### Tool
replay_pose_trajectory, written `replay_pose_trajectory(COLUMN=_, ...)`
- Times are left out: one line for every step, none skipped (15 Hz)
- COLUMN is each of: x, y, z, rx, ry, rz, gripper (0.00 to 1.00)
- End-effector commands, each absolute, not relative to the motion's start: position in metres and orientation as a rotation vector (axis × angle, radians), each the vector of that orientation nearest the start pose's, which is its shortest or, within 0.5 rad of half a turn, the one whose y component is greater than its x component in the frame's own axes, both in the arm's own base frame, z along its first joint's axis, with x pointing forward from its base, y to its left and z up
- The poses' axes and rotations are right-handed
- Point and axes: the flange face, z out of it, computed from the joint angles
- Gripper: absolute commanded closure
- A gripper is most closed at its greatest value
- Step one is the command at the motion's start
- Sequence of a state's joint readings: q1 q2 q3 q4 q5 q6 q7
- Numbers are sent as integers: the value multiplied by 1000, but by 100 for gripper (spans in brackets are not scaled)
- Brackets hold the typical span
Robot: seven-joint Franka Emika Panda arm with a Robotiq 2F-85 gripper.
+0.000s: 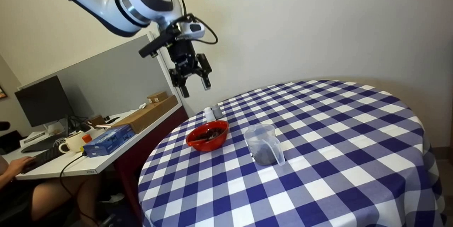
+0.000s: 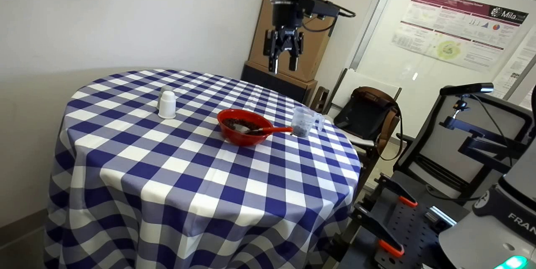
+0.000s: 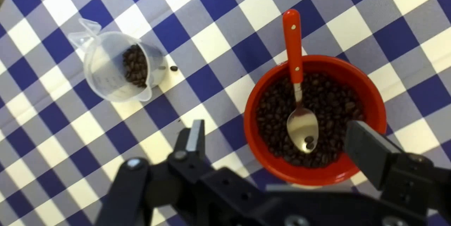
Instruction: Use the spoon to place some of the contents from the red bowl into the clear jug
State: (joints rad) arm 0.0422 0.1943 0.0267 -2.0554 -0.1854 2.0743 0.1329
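Your claw (image 1: pixel 195 90) is widely spread, holding nothing; the spoon (image 3: pixel 296 75), red-handled and shiny-headed, lies on dark beans (image 3: pixel 329 104).

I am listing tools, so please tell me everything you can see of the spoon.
The spoon has a red, plastic-looking handle with two rivets and a shiny, metal-looking head. It lies head on the beans in the red bowl, handle across the rim, sticking out. The upturned head seems to hold two beans. The open jaws do not touch it.
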Motion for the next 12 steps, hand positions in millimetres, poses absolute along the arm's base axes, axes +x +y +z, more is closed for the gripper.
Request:
replay_pose_trajectory(x=528, y=2, z=387, rx=-3290, ry=12, rz=18, gripper=0)
replay_pose_trajectory(x=519, y=-5, z=400, rx=-3282, ry=16, rz=-18, gripper=0)
replay_pose_trajectory(x=510, y=-10, z=411, rx=-3273, ry=18, rz=-45, gripper=0)
replay_pose_trajectory(x=501, y=-15, z=420, rx=-3257, ry=13, rz=-61, gripper=0)
replay_pose_trajectory(x=490, y=-18, z=430, rx=-3238, ry=9, rz=-69, gripper=0)
replay_pose_trajectory(x=480, y=-21, z=439, rx=-3216, ry=10, rz=-79, gripper=0)
replay_pose_trajectory(x=470, y=-25, z=448, rx=-3186, ry=42, rz=-63, gripper=0)
replay_pose_trajectory(x=498, y=-19, z=434, rx=-3239, ry=42, rz=-44, gripper=0)
replay_pose_trajectory(x=492, y=-21, z=441, rx=-3235, ry=46, rz=-58, gripper=0)
replay_pose_trajectory(x=491, y=-22, z=443, rx=-3235, ry=47, rz=-65, gripper=0)
replay_pose_trajectory(x=491, y=-21, z=441, rx=-3235, ry=46, rz=-61, gripper=0)
replay_pose_trajectory(x=492, y=-20, z=437, rx=-3235, ry=42, rz=-50, gripper=0)
